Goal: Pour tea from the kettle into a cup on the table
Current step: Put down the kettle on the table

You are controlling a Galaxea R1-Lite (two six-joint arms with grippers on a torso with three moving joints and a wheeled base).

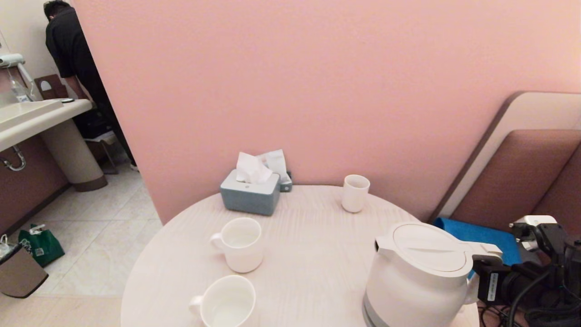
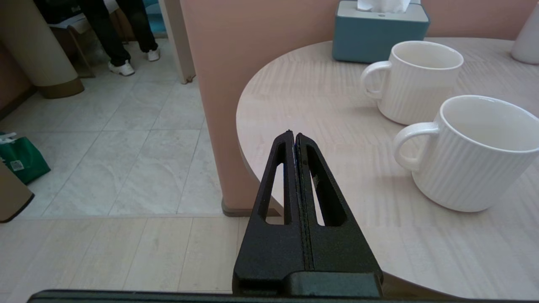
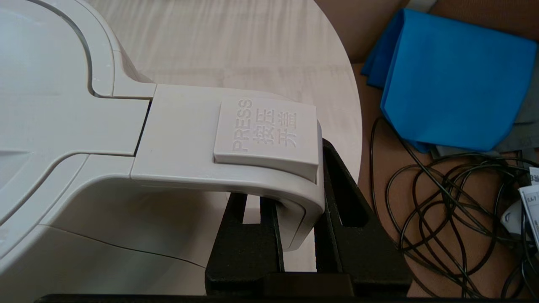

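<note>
Right pincer (image 3: 299,219) clamped – fingers straddling, left pincer (image 2: 294,136) closed, idle

Matte black left claw (image 2: 294,139) and right claw (image 3: 300,235): tapering triangular fingers with slotted cutouts.

I am looking at what reads as a hotel-style guest room or staged hospitality mock-up. A round pale worktop (image 1: 308,254) is standing against a pink partition wall (image 1: 317,81), carrying a tissue box (image 1: 250,196), ribbed white mugs (image 1: 238,244) and a kettle (image 1: 420,277). A washbasin on a pedestal (image 1: 41,118) is showing beyond the partition over tiled floor (image 1: 104,236). A padded headboard-like panel (image 1: 522,168) is leaning nearby, and loose cables (image 3: 446,210) are lying on a brown padded seat.
</note>
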